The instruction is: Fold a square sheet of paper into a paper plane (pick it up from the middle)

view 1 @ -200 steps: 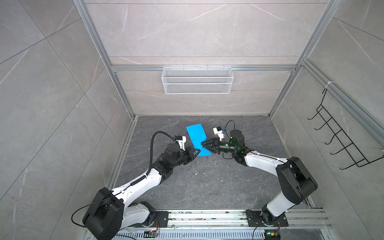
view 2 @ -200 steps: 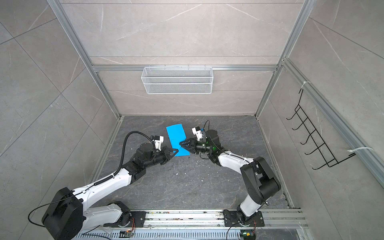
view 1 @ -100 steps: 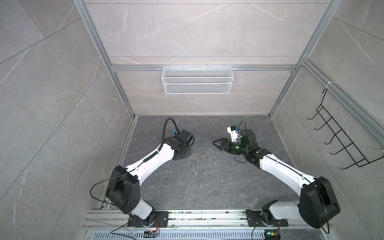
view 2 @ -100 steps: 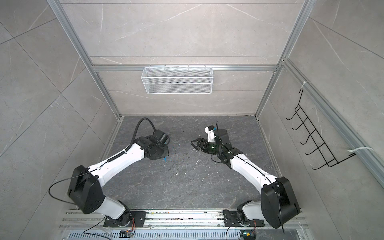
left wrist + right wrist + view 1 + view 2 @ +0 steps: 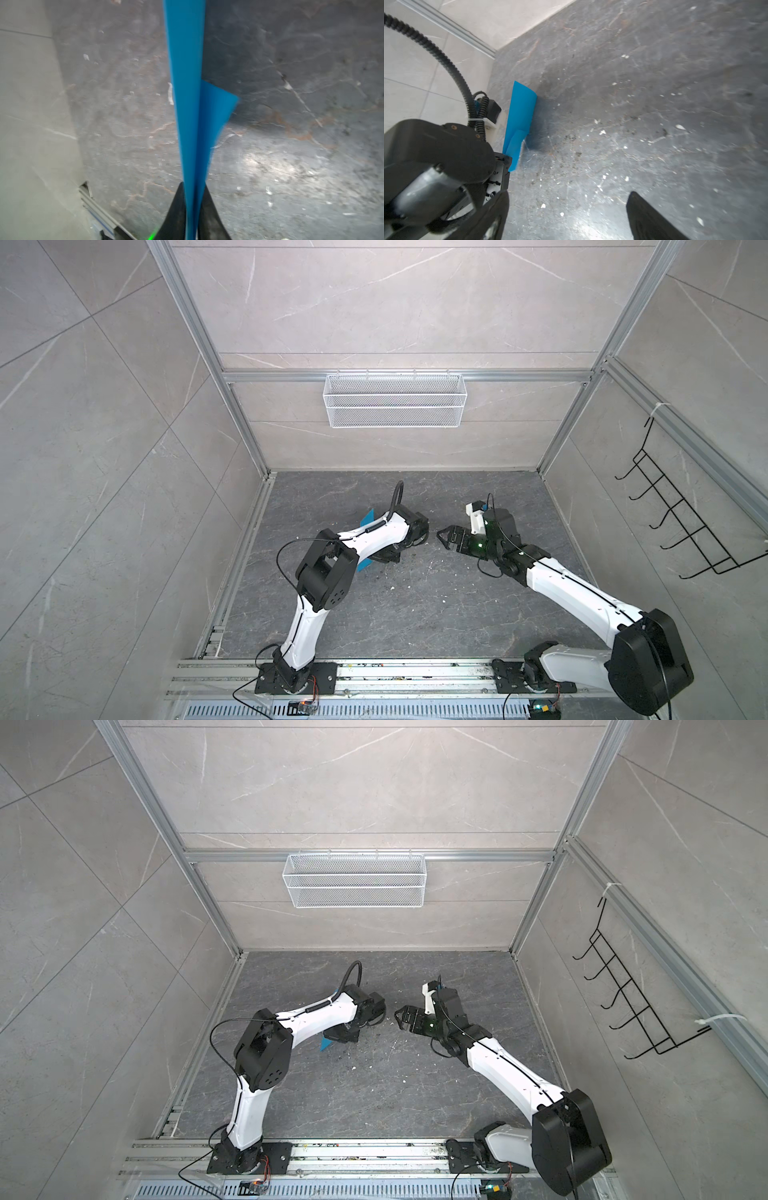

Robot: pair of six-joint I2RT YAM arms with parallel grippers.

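Paper (image 5: pixel 187 104): bright blue, folded lengthwise into a narrow strip, with a shorter flap splaying off one side.
Where: it juts straight ahead from the left gripper (image 5: pixel 192 185), edge-on and just above the floor (image 5: pixel 291 166). Whether its far end touches the floor cannot be told.
Top views: the left arm (image 5: pixel 365 537) covers most of the paper (image 5: pixel 362 566). Only blue slivers show at either side of the arm.
Left gripper: its fingers (image 5: pixel 176 207) stand narrow, pinching the paper's near end with all layers between them.
Right gripper (image 5: pixel 568 209): its jaws stand wide with nothing between them. The paper (image 5: pixel 520 116) lies ahead of it and off to one side, well apart.
Weight: the paper is judged almost nothing, so any draught or quick swing will likely flap it.
Stiffness: it is likely limp across the flat, while the fold lends some stiffness along its length.
Surface: it looks smooth, and stacked layers may slide on each other under a light pinch.
Fragility: it probably creases for good wherever it is squeezed and could tear if the two grippers pull apart.
Best hold: probably on the folded spine, near the middle of its length, with the pads flat across all layers.
Avoid: the loose flap and the corners, which are judged likely to bend away.
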